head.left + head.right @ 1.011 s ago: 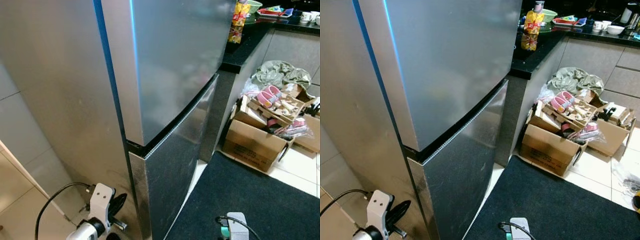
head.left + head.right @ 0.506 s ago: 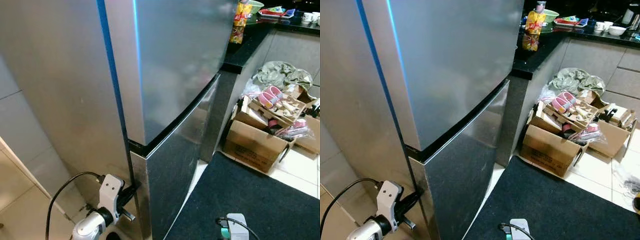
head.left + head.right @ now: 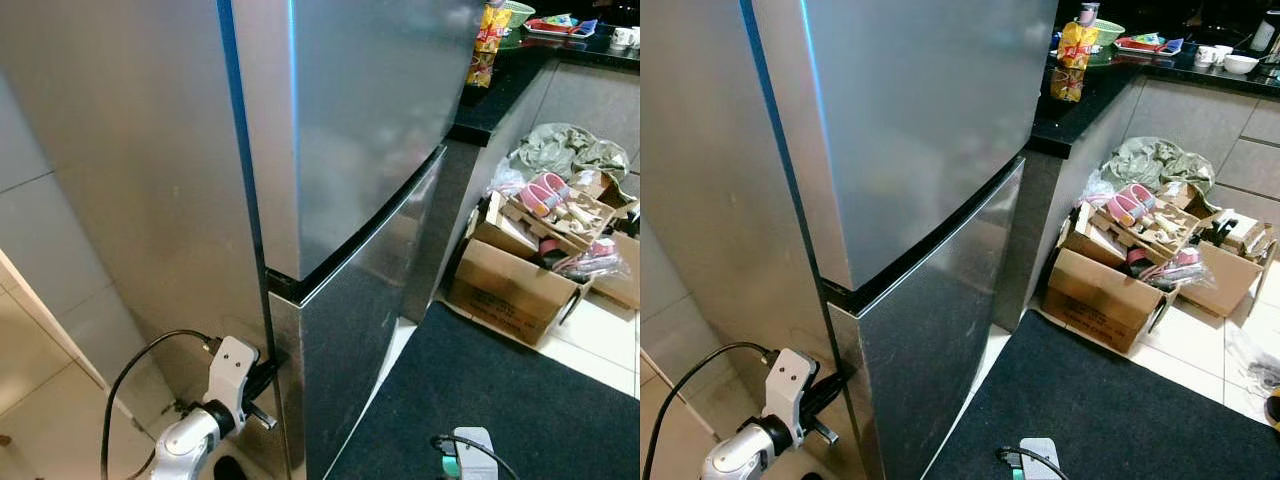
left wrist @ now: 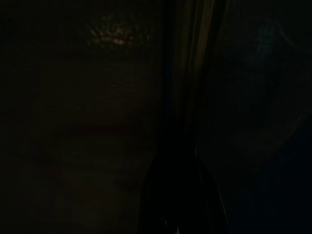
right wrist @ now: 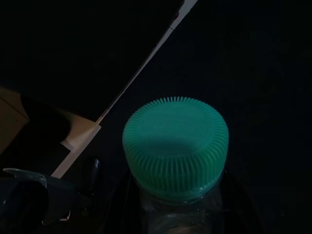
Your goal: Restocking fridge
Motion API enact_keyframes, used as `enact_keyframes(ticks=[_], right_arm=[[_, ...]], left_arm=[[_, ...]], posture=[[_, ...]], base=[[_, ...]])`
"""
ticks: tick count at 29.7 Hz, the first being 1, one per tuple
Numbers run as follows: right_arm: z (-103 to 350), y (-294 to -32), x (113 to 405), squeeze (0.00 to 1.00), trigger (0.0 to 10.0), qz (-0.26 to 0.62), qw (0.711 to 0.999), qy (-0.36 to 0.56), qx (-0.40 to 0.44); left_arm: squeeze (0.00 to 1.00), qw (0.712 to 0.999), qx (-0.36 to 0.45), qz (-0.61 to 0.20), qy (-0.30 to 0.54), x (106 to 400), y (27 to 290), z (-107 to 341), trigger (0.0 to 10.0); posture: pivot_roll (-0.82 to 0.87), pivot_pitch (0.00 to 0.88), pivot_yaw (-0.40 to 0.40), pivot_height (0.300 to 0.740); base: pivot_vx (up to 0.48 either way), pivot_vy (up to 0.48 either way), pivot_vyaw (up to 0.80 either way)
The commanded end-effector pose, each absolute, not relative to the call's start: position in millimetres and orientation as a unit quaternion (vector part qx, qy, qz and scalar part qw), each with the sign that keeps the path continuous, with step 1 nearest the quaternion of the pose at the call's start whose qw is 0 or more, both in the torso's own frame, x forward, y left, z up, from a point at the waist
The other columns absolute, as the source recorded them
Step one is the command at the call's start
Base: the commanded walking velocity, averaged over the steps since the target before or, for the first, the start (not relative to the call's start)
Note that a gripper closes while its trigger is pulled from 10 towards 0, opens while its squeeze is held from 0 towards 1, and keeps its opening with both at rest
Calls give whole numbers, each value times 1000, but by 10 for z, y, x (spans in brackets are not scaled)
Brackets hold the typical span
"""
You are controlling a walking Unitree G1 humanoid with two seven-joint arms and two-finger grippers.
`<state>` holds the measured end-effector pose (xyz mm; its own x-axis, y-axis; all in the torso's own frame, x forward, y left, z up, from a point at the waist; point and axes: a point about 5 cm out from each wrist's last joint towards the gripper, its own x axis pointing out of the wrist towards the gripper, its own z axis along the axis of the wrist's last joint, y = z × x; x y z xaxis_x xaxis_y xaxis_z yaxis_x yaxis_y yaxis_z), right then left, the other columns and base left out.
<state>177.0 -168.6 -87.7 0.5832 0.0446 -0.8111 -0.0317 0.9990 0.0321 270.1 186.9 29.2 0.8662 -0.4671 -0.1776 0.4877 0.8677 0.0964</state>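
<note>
We stand before the fridge (image 3: pixel 330 150), a tall steel cabinet with both doors closed; the dark seam between upper and lower door (image 3: pixel 930 255) runs obliquely across the head views. The lower door (image 3: pixel 360 340) has its long free edge vertical, at the corner nearest the robot's left side.

The left gripper (image 3: pixel 262 372) sits low at that corner, touching or just short of the door's vertical edge, its arm bent upward from below with a black cable looping behind. We cannot tell how its jaws stand; the left wrist view is almost black, showing a pale vertical strip that we take for the door gap.

The right gripper (image 5: pixel 175 214) hangs low over the dark mat (image 3: pixel 500 400), its jaws pinching a clear bottle with a green ribbed cap (image 5: pixel 175 146), held upright.

We judge that the left arm, being nearer the edge, must pull it sideways before the bottle goes in.
</note>
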Motion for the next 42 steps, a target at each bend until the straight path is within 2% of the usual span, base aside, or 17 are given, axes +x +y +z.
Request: enact_keyframes(ticks=[1,17,19,20,21,28,29,30,31,42], right_arm=[[-870,-1683,1778,0,10000,20,893,450,7],[-915,-1653,1666,0,10000,16,892,451,9],[-867,-1952,1691,0,10000,11,895,445,2],[-867,-1952,1691,0,10000,11,895,445,2],[-833,-2065,1717,0,10000,9,898,439,1],[-787,-2099,1794,0,10000,14,902,431,3],[-785,-2097,1801,0,10000,14,902,431,3],[-783,-2093,1807,0,10000,14,902,431,3],[-782,-2091,1811,0,10000,14,902,431,3],[-789,-2099,1793,0,10000,15,902,432,6]], left_arm=[[0,968,68,-240,41,2798,1828,432,10000],[0,978,76,-189,52,2781,1940,440,10000],[0,977,75,-191,57,2761,1919,428,10000],[0,977,75,-191,57,2761,1919,428,10000],[0,976,72,-199,59,2744,1879,421,10000],[0,973,68,-211,64,2773,1732,458,10000],[129,973,67,-210,66,2784,1728,461,10000],[349,974,64,-209,67,2794,1723,466,10000],[1000,974,60,-208,68,2802,1718,471,10000],[1000,972,49,-215,75,2808,1693,513,10000]], posture=[[-11,64,-32,734],[-14,32,-30,734],[-18,46,-36,734],[-18,46,-36,734],[-18,46,-36,734],[-10,48,-28,734],[-10,48,-28,734],[-10,49,-27,734],[-10,49,-27,734],[-12,51,-24,734]], base=[[0,0,0],[0,0,0],[0,0,0],[0,0,0],[0,0,0],[0,0,0],[0,0,0],[0,0,0],[0,0,0],[0,0,0]])
